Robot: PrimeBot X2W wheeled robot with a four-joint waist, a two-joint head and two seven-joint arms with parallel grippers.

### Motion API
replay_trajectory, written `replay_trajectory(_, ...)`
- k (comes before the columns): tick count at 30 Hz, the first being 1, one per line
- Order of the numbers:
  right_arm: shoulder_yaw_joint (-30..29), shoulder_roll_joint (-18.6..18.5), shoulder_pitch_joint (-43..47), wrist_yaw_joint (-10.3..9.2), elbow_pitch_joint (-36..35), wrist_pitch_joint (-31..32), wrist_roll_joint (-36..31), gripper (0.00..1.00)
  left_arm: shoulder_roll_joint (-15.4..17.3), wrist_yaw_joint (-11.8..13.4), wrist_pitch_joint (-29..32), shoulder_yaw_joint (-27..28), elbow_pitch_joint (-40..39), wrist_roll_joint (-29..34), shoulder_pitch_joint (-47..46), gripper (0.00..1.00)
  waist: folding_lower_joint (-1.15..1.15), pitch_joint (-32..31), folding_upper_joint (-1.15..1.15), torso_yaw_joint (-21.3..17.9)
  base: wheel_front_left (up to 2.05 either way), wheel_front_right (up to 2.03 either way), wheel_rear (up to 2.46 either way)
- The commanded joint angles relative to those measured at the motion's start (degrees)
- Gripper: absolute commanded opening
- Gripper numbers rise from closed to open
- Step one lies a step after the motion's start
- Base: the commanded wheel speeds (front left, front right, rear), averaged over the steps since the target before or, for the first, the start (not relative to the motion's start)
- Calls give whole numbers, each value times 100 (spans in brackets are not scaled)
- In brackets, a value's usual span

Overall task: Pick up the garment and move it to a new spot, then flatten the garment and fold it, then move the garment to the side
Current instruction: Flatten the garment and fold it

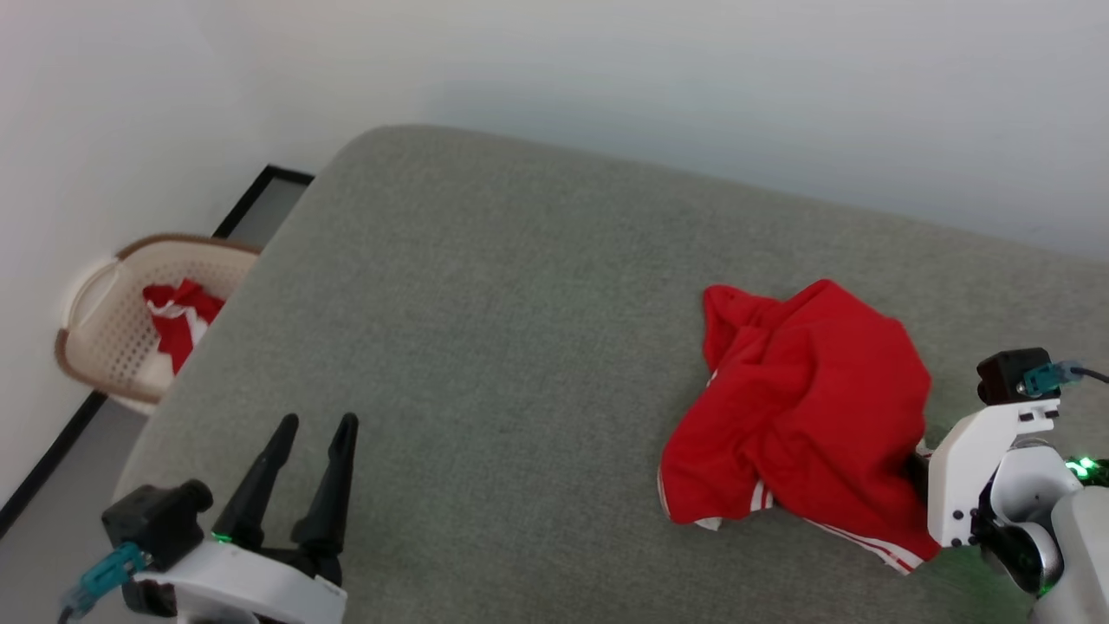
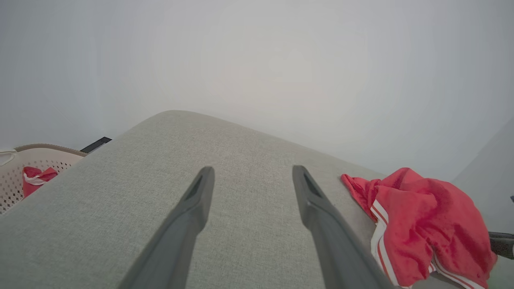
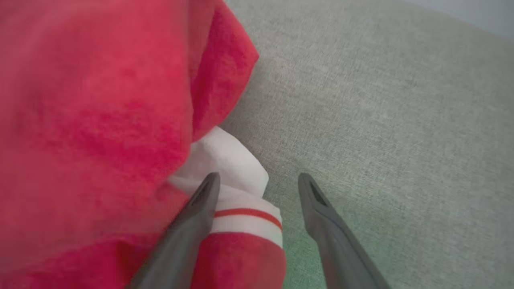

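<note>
Spread wide, the right gripper [image 3: 259,180] noses the crumpled garment [image 1: 806,407] at 3 o'clock, seemingly to grab it; the left gripper [image 1: 316,422], also spread, hangs at 7 o'clock.

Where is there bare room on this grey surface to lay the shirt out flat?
The widest bare stretch of the grey upholstered surface runs from the left gripper across to the crumpled red T-shirt, and back to the wall. It is crowded at the right edge, where the right gripper stands open beside the shirt.
</note>
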Motion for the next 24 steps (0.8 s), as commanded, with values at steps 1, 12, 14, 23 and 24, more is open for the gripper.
replay_trajectory(1,40,-23,-128,-1,90,33,69,100,-61,-60,-19,23,51,34,-80,100,0,217,-1,173,0,0,0)
replay_trajectory(12,481,-169,-578,-2,736,82,402,0,-425,-340,-14,325,379,232,-172,100,0,284,-1,148,0,0,0)
replay_trajectory(14,498,-214,-640,-2,738,5,444,0,-461,-385,-14,384,407,249,-125,100,0,232,-1,97,0,0,0)
replay_trajectory(23,373,-360,-694,-3,368,-216,624,0,-442,-468,-14,632,433,342,75,100,0,-48,-1,-294,0,0,0)
replay_trajectory(24,308,-377,-671,-3,295,-219,657,0,-439,-474,-14,657,424,347,100,100,0,-81,-1,-346,0,0,0)
